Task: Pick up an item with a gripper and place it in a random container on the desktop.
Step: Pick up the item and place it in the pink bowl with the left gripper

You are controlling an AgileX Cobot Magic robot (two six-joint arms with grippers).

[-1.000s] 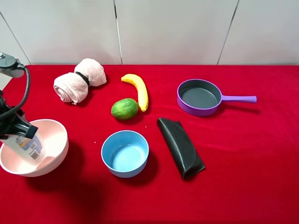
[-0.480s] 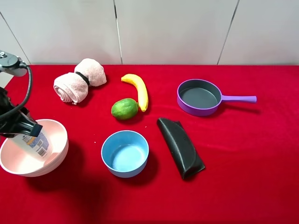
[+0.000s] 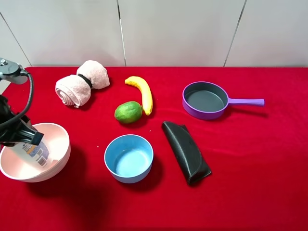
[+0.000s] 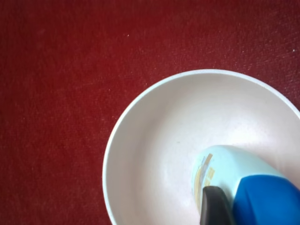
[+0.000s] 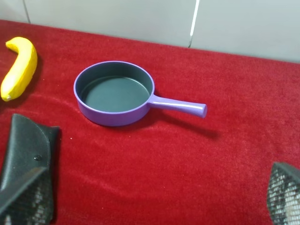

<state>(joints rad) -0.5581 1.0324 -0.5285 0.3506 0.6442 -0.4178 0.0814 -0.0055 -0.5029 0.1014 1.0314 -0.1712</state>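
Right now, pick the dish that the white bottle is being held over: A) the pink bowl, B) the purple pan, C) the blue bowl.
A: the bottle, clamped in the left pincer, has its lower end within the rim of the pink bowl, as the left wrist view also shows.

Up at the back, a pale grey-white wall point(image 3: 178, 29) of flat panels runs the whole width. It is split by thin dark seams point(image 3: 121, 33) that lean a little off vertical (three show from the high camera). It meets the counter point(image 3: 250, 159) in one straight line. The counter fills everything below, covered in bright red cloth point(image 3: 269, 202), and the wrist cameras show its fine weave. Light sits soft and even on the panels. From the right wrist, one seam looks pale.
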